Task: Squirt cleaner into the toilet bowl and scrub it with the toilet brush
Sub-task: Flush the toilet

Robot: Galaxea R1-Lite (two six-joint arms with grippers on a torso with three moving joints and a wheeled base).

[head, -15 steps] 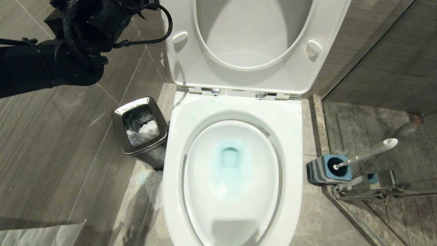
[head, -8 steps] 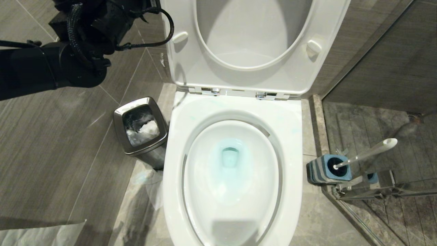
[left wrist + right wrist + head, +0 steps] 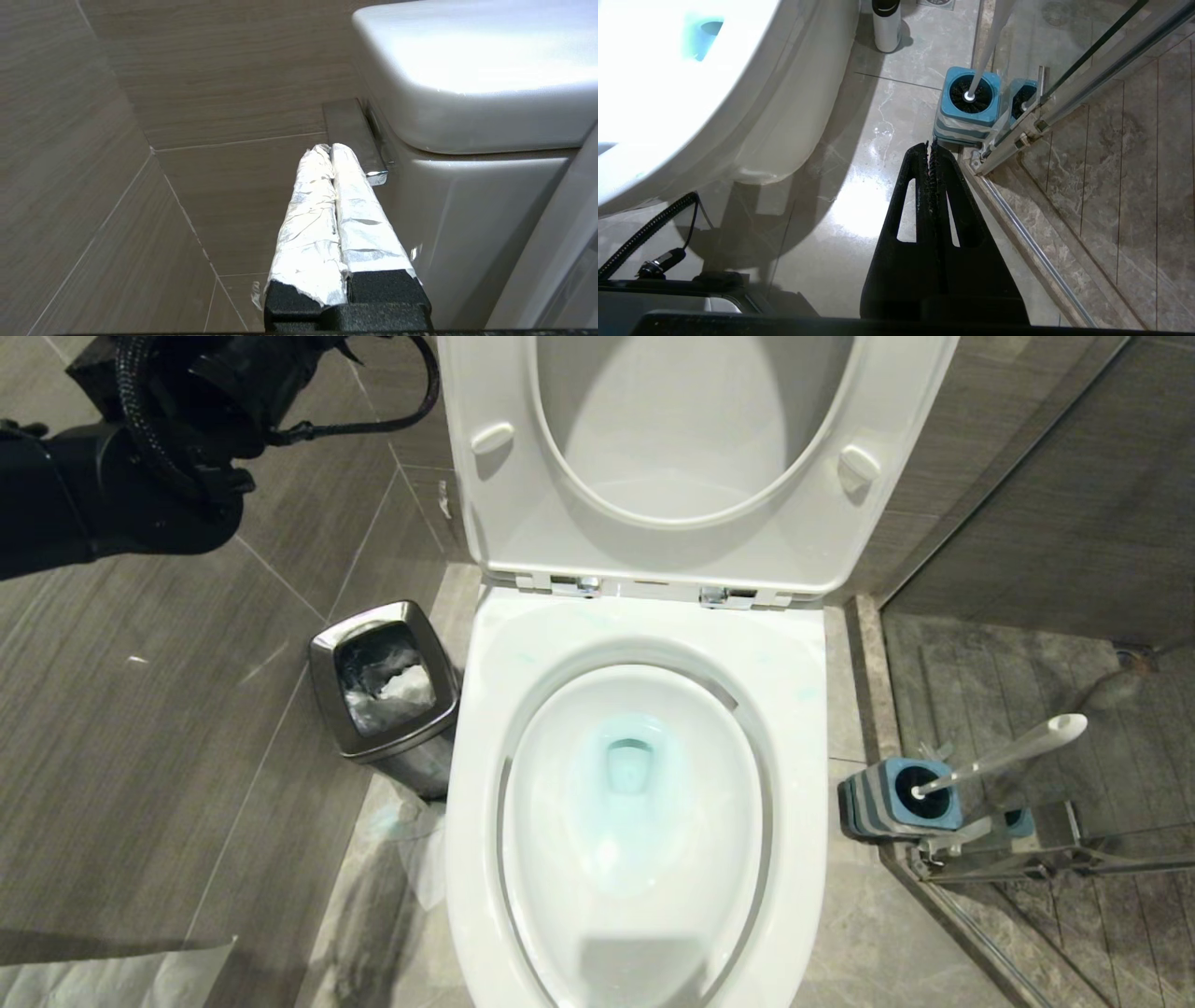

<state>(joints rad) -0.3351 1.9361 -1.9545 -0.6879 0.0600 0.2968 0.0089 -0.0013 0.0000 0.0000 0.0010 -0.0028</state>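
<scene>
Beside the toilet bowl (image 3: pixel 635 821), the toilet brush's (image 3: pixel 1004 756) bristles sit hidden inside its holder (image 3: pixel 901 798).

We see the toilet bowl (image 3: pixel 644 644) in shiny white, with light blue water in the middle of the frame. The toilet brush (image 3: pixel 1013 754) at the right has a white handle, and its holder (image 3: pixel 887 803) has a blue top with grey stripes on the side. The waste bin (image 3: pixel 385 695) left of the bowl is silver. The wall (image 3: pixel 140 728) has grey-brown tiles with a wood grain look. The left gripper (image 3: pixel 331 151) has silver foil on its fingers (image 3: pixel 359 219). The right gripper (image 3: pixel 930 148) is all black. The floor (image 3: pixel 859 186) is pale grey marble.
</scene>
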